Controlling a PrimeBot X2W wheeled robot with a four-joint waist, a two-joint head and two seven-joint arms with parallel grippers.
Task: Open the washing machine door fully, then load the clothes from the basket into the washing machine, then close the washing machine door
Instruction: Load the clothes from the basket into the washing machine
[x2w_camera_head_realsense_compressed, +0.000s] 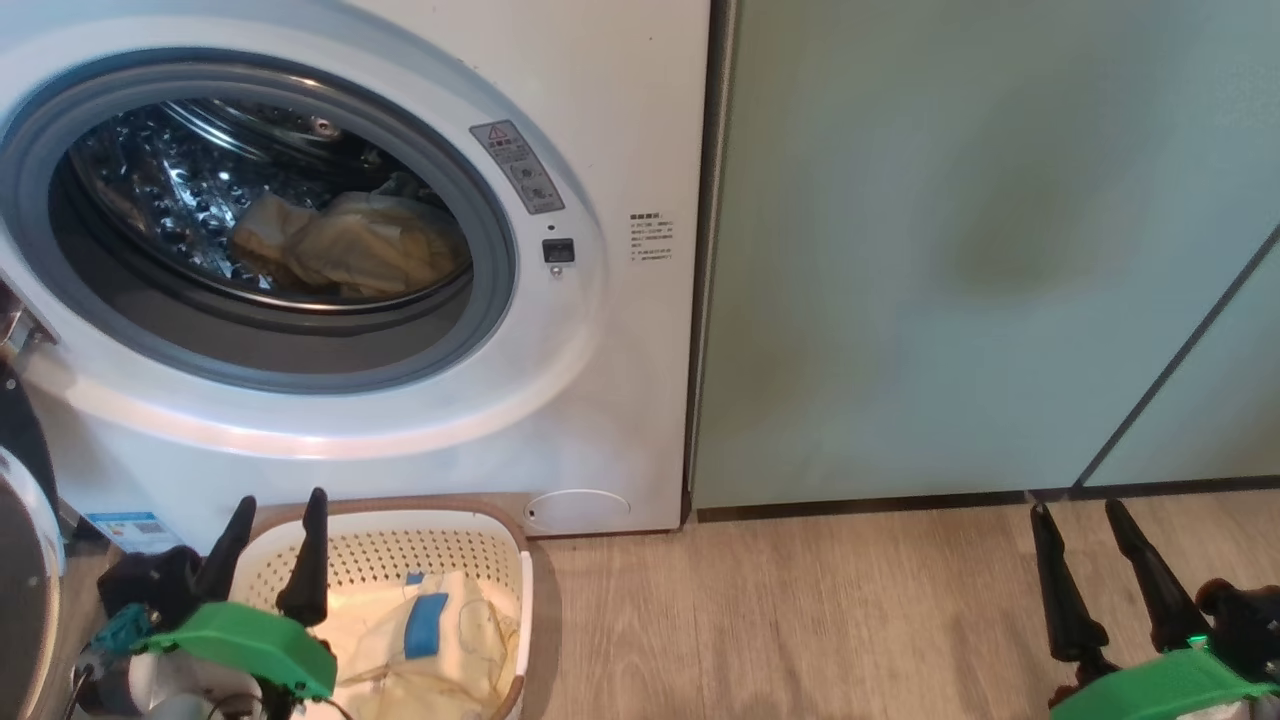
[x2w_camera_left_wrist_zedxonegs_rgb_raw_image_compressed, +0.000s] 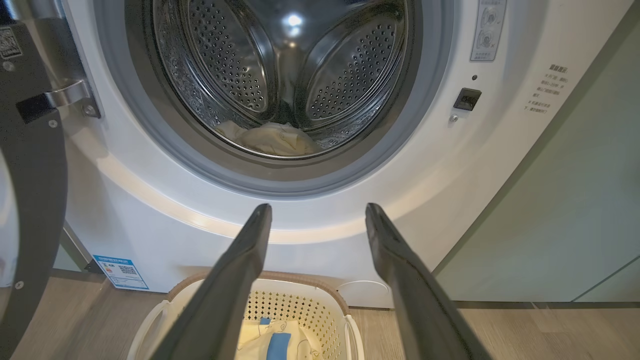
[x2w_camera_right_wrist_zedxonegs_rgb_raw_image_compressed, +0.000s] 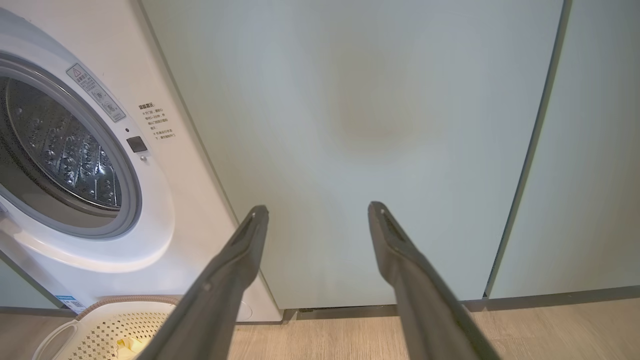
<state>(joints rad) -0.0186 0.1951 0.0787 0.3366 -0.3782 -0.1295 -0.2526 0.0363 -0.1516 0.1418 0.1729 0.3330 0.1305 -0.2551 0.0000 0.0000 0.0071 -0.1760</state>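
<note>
The white washing machine (x2w_camera_head_realsense_compressed: 620, 400) stands with its drum mouth uncovered. Its door (x2w_camera_left_wrist_zedxonegs_rgb_raw_image_compressed: 30, 200) is swung out to the left, black rim and metal hinge showing; the door (x2w_camera_head_realsense_compressed: 25, 560) also edges the head view's left side. Pale yellow clothes (x2w_camera_head_realsense_compressed: 350, 250) lie in the steel drum, and the same clothes (x2w_camera_left_wrist_zedxonegs_rgb_raw_image_compressed: 270, 137) show through the left wrist view. More yellow clothes (x2w_camera_head_realsense_compressed: 420, 640) with a blue patch lie in the cream basket (x2w_camera_head_realsense_compressed: 500, 545) on the floor before the machine. My left gripper (x2w_camera_head_realsense_compressed: 280, 500) hangs open and empty over the basket's left part. My right gripper (x2w_camera_head_realsense_compressed: 1080, 510) is open and empty, facing the cabinets.
Pale green cabinet doors (x2w_camera_head_realsense_compressed: 950, 250) stand right of the washer, a dark gap between two of them. Wood floor (x2w_camera_head_realsense_compressed: 780, 620) stretches between the basket and my right gripper. A blue sticker (x2w_camera_left_wrist_zedxonegs_rgb_raw_image_compressed: 120, 272) marks the washer's lower left corner.
</note>
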